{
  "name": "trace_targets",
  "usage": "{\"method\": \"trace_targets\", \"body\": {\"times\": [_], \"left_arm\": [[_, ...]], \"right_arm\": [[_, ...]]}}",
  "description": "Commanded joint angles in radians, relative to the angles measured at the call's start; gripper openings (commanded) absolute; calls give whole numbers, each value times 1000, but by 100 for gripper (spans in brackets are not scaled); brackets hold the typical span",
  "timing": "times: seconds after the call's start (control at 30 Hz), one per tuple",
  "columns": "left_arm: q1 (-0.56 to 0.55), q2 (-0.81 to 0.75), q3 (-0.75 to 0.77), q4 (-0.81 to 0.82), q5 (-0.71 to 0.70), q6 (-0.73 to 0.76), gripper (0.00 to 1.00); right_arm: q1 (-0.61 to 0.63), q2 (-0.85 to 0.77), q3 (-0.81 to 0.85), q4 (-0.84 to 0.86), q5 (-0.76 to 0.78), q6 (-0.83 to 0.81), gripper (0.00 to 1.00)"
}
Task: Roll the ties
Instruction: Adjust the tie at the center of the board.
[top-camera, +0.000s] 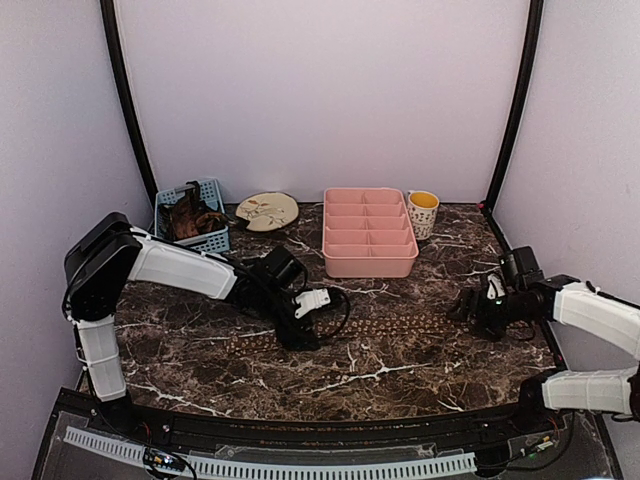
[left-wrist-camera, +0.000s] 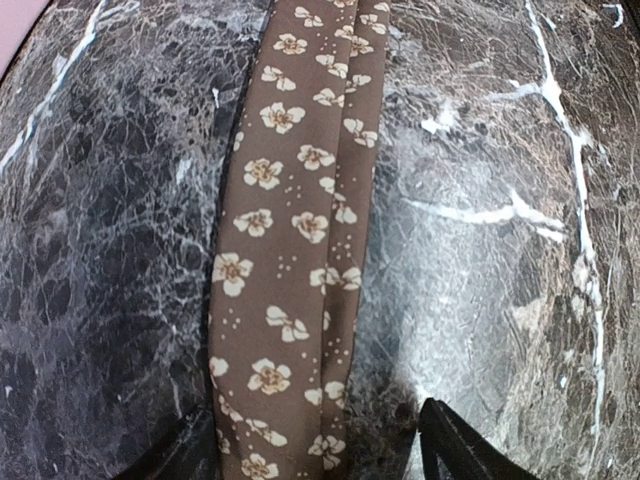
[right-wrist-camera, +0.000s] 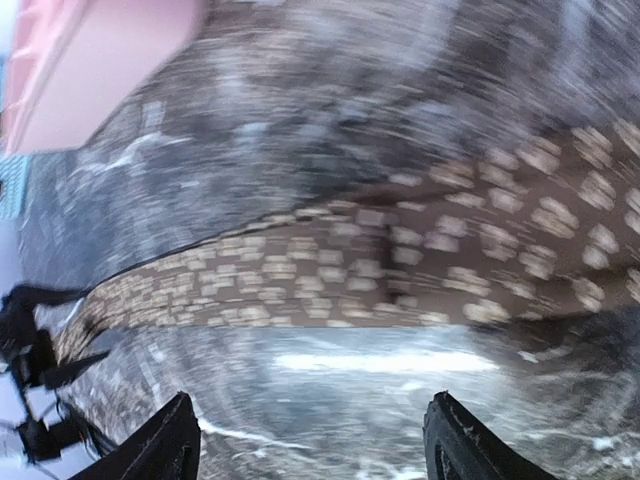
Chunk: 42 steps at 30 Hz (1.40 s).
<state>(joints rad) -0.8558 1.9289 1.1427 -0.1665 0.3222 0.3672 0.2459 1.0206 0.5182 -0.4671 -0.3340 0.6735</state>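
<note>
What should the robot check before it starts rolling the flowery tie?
1. The tie lies stretched out: ok.
2. The left gripper is open, astride the tie: ok.
3. The right gripper is open and holds nothing: ok.
4. The right gripper sits over the tie's end: cannot tell, its view is blurred.
5. The tray is apart from the tie: ok.

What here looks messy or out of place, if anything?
Nothing is spilled or broken. The tie lies stretched across the marble table, and close up one long edge looks folded over onto itself instead of flat.
</note>
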Motion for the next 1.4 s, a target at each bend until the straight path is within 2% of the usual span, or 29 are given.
{"method": "trace_targets", "body": {"times": [0.0, 0.2, 0.43, 0.67, 0.83, 0.97, 1.13, 1.37], "left_arm": [[-2, -52, -29, -83, -37, 1, 72], [8, -44, -45, -80, -39, -9, 72], [50, 19, -10, -119, -140, 33, 70], [90, 73, 68, -117, -104, 109, 58], [96, 108, 118, -150, -100, 162, 58], [98, 57, 109, -201, -98, 145, 66], [98, -70, 0, -295, -145, 113, 73], [124, -96, -80, -389, -252, 106, 70]], "right_arm": [[-96, 32, -51, -83, 49, 20, 78], [-182, 96, -77, 13, 98, 7, 78], [-234, 242, -36, 129, 119, -37, 76], [-280, 361, -13, 240, 93, -57, 71], [-285, 424, 23, 269, 81, -67, 70], [-286, 381, 21, 268, 43, -92, 71], [-285, 251, -10, 263, -40, -129, 75], [-254, 129, -25, 301, -158, -140, 79]]}}
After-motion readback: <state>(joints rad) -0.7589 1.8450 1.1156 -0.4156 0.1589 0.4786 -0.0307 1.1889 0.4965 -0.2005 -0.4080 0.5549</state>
